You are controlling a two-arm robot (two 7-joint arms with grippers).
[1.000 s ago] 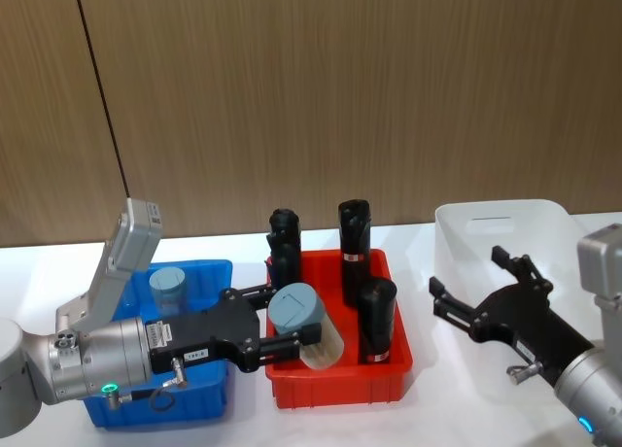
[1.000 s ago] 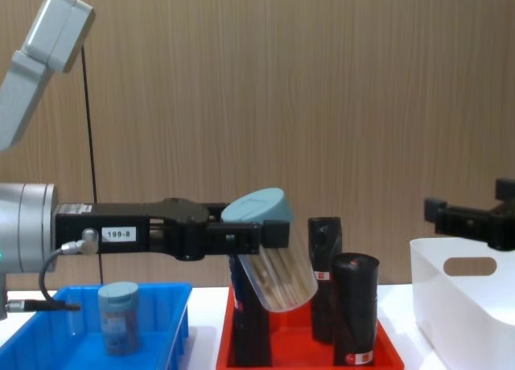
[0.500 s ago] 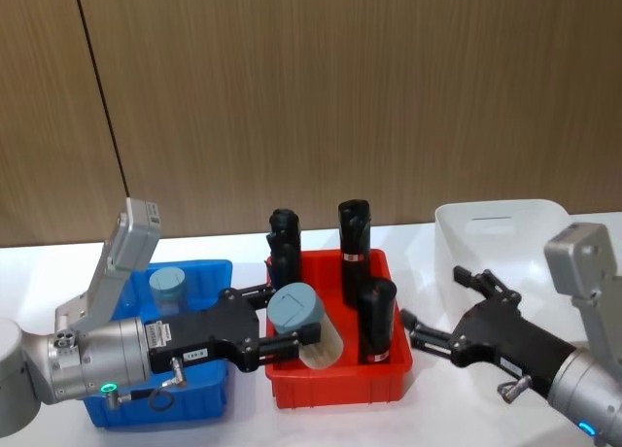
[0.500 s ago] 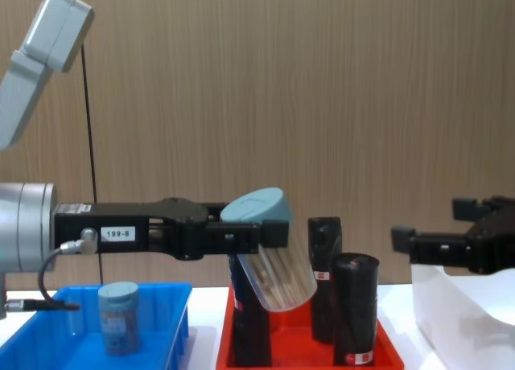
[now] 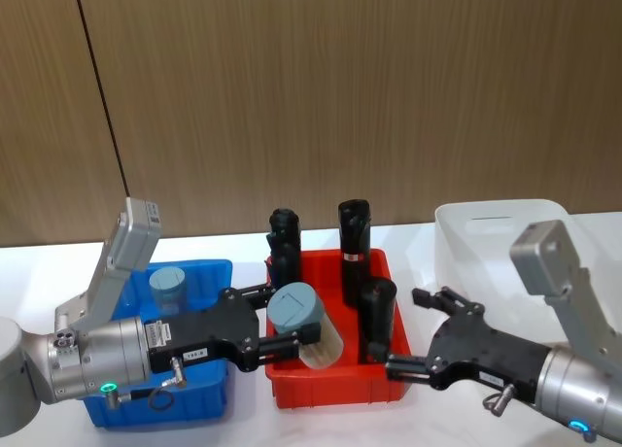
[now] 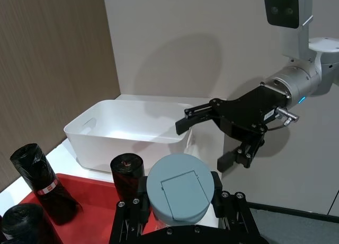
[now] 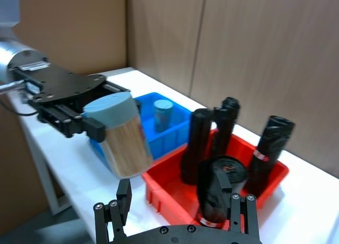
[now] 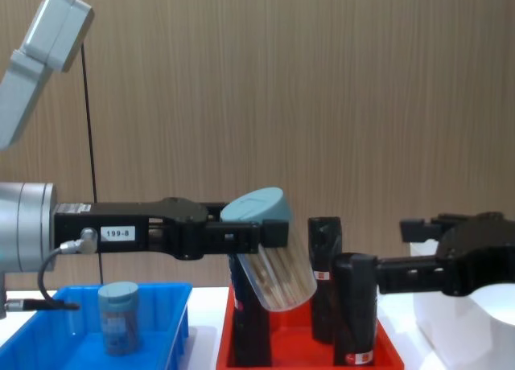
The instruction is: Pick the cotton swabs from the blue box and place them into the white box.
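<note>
Jaws of the left gripper (image 5: 282, 323) are clamping a tilted cotton swabs jar (image 5: 305, 325) above the red tray (image 5: 335, 394); the right gripper (image 5: 407, 332) is gaping wide nearby. Looking like a handover: right should be closing square on the clear body before left is releasing.

white box (image 8: 451, 330): mostly behind right gripper (image 8: 394, 253); cut off by right and bottom edges, chest view.
blue box (image 5: 216, 272): largely covered by left arm (image 5: 87, 355), head view.
held swab jar (image 6: 180, 188): body hidden under its lid, left wrist view.
roll labels (image 5: 351, 257): print too small to read.
</note>
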